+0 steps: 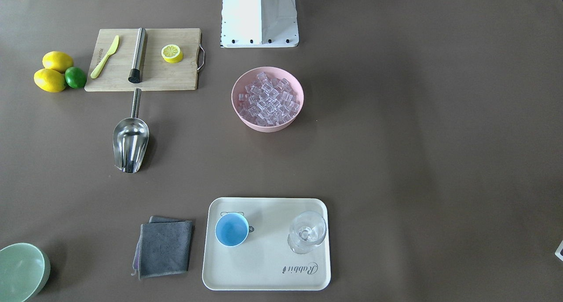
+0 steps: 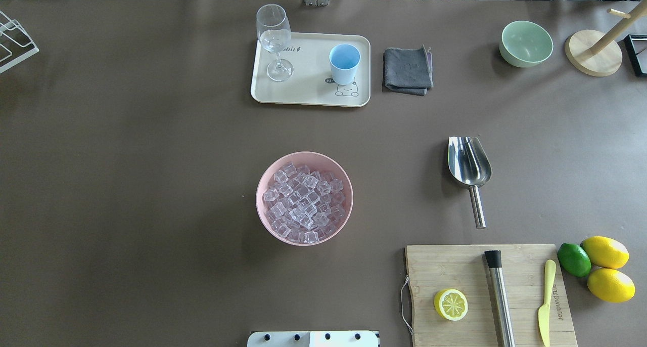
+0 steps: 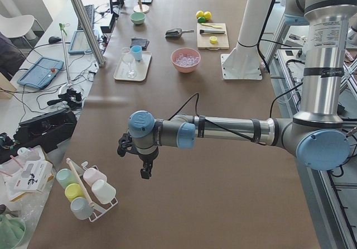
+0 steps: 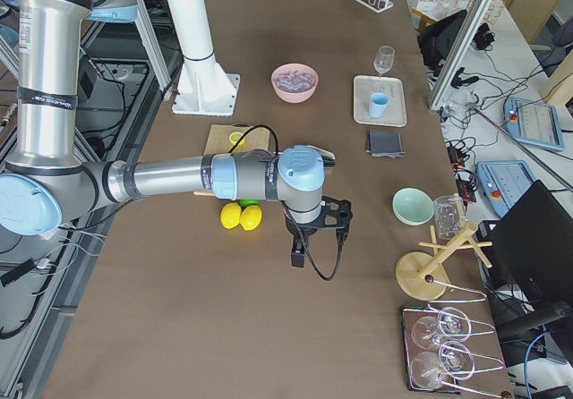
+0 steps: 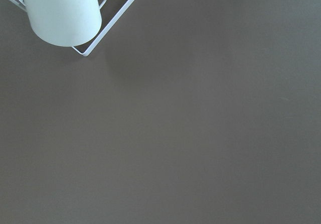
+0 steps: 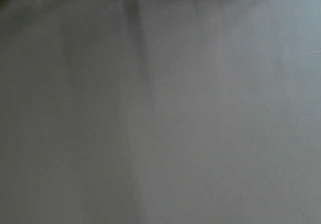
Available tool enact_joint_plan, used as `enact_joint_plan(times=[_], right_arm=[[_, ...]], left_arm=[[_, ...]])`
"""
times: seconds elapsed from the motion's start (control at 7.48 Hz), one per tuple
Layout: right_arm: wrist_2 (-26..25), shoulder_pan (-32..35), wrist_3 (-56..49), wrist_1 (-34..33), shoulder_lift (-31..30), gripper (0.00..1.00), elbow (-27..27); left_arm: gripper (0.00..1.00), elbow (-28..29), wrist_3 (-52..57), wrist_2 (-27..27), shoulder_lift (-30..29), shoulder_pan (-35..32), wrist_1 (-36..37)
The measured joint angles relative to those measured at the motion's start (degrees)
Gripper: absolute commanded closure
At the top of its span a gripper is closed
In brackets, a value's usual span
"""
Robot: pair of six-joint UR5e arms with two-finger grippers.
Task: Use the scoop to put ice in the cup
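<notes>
A: How do the jaws stand?
B: I cannot tell for either one, since only the side views show them. The left gripper (image 3: 144, 173) hangs fingers-down over bare tabletop near the table's left end. The right gripper (image 4: 298, 258) hangs the same way toward the right end.
A: And the scoop?
B: The scoop (image 2: 470, 165) lies flat in the table's right half, well apart from both grippers. Its trough faces the far edge and its handle points at the cutting board (image 2: 455, 266) on the robot's edge.
A: Ice? Cup?
B: The ice (image 2: 303, 203) fills the pink bowl (image 2: 263, 185) at mid-table. The cup (image 2: 344, 63) stands upright on a tray (image 2: 308, 91) by the far edge.
</notes>
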Motion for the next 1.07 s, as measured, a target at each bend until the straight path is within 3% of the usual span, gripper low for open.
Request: enact_joint_plan(times=[1.07], right_arm=[[0.9, -2.9, 3.0, 1.9, 0.8, 0.00, 0.2]], left_arm=[[0.01, -1.6, 0.0, -0.5, 0.7, -0.3, 0.3]])
